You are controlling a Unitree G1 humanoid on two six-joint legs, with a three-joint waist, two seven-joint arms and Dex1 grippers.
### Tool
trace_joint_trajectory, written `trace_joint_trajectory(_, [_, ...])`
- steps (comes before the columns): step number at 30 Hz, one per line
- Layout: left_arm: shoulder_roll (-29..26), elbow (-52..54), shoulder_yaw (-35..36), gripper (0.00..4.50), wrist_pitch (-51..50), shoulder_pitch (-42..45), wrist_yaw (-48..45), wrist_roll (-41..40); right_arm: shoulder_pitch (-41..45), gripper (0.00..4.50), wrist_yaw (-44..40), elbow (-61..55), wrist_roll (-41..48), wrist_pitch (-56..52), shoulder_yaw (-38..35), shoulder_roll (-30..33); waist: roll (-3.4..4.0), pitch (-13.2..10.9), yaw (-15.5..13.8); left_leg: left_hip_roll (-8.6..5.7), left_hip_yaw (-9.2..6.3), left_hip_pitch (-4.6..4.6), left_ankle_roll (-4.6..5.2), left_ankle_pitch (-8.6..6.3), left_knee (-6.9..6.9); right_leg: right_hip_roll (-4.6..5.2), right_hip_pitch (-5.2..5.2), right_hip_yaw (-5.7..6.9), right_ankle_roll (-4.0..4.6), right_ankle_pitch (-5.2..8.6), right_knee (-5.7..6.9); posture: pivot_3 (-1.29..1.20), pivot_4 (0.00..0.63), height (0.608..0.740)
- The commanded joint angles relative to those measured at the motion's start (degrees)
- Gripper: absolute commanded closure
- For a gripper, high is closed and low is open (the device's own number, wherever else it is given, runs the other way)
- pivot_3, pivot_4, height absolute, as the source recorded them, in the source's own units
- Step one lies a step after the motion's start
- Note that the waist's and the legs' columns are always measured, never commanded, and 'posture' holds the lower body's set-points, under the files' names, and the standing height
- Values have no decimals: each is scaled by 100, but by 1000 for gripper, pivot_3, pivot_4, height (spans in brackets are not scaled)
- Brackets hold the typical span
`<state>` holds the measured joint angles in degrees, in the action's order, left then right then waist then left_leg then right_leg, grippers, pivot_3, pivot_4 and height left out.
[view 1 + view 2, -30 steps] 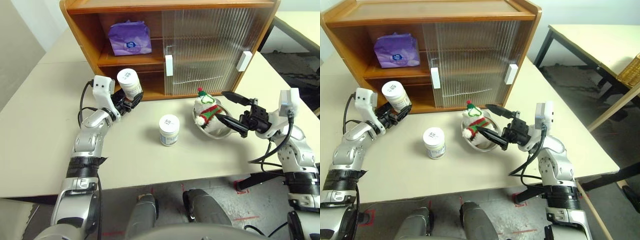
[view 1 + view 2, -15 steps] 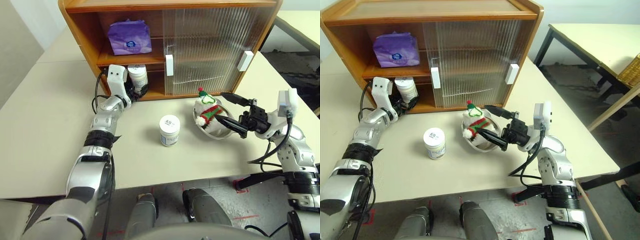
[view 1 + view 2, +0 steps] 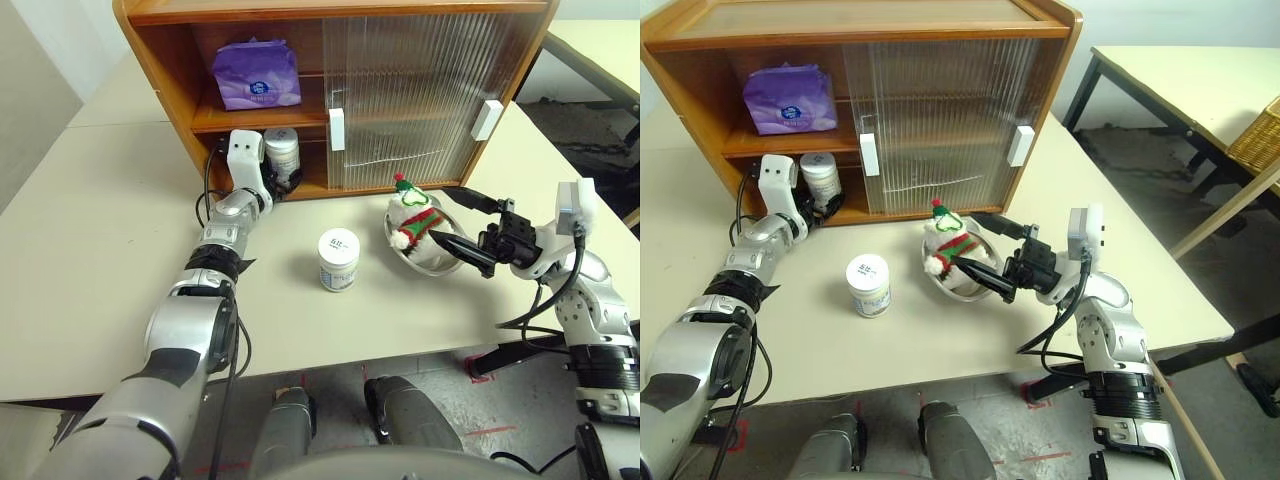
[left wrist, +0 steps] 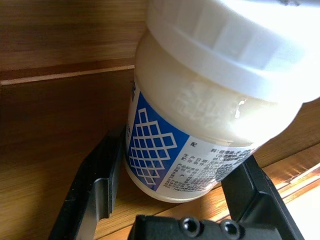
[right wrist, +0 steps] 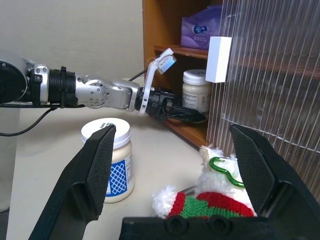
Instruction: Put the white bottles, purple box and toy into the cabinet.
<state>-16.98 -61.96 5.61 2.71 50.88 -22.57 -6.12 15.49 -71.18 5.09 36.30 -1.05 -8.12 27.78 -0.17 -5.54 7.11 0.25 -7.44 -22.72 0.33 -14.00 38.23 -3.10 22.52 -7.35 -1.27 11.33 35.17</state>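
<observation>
My left gripper (image 3: 277, 177) reaches into the cabinet's (image 3: 160, 60) open lower shelf, shut on a white bottle (image 3: 281, 152) that stands upright between its fingers (image 4: 97, 186). Whether the bottle rests on the shelf floor I cannot tell. A second white bottle (image 3: 339, 259) stands on the table in front of the cabinet. The purple box (image 3: 257, 75) lies on the upper shelf. The toy (image 3: 413, 222) sits in a steel bowl (image 3: 442, 266) at the right. My right gripper (image 3: 445, 215) hangs open just right of the toy, with one finger on each side of it and no contact.
The ribbed sliding doors (image 3: 420, 90) cover the cabinet's right half, so only its left bays stand open. Another table (image 3: 1200, 80) and a wicker basket (image 3: 1258, 140) are off to the right. The table edge runs well to the bowl's right.
My left arm has stretched forward and carried the white bottle from in front of the cabinet into the lower shelf. The right arm, the toy and the other bottle stayed put.
</observation>
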Motion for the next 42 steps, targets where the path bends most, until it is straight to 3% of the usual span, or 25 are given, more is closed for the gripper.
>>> trace_joint_trajectory(1, [15,-220,22,1327,194,173,93,104,24,0,-54,-19,-33,-40,10,45,0,0,10,-2,1,-1,1,1,3,-1,0,2,-1,-1,0,-231,98,740])
trace_joint_trajectory(4, [39,-337,47,1327,234,216,163,121,28,0,-58,-19,-41,-49,13,54,0,0,18,-8,1,-4,5,3,10,-1,0,2,-6,-4,0,-234,98,740])
trace_joint_trajectory(8, [48,-426,57,16,280,247,243,143,21,0,-73,-10,-46,-45,-11,70,0,0,27,-17,4,-8,14,8,17,1,-1,2,-13,-7,0,-237,99,740])
trace_joint_trajectory(16, [34,-220,100,16,247,47,192,64,9,0,-183,108,-79,31,-15,54,0,0,44,-19,9,-7,18,12,23,1,-4,7,-14,-12,1,-226,100,740])
trace_joint_trajectory(25, [61,1396,122,16,-360,-835,175,-155,54,0,-231,164,-100,47,14,20,1,0,52,-40,26,-8,18,12,26,-1,-4,19,-14,-12,1,-211,98,740])
trace_joint_trajectory(32, [54,3219,138,2455,-1242,-1767,430,-271,100,0,-151,50,-104,-57,82,-2,1,0,45,-76,10,-6,18,12,30,2,-7,13,-11,-14,3,-206,98,740])
trace_joint_trajectory(38, [-37,3959,170,4475,-1701,-2017,573,-316,170,0,-126,40,-111,-110,102,-7,1,0,26,-64,0,-6,16,12,42,5,-9,-2,16,-30,3,-206,98,740])
trace_joint_trajectory(42, [-102,4016,196,4475,-1710,-2002,700,-237,217,0,-118,62,-130,-107,121,-26,1,0,19,-50,-2,-5,15,11,43,10,-8,0,20,-32,3,-202,93,740])
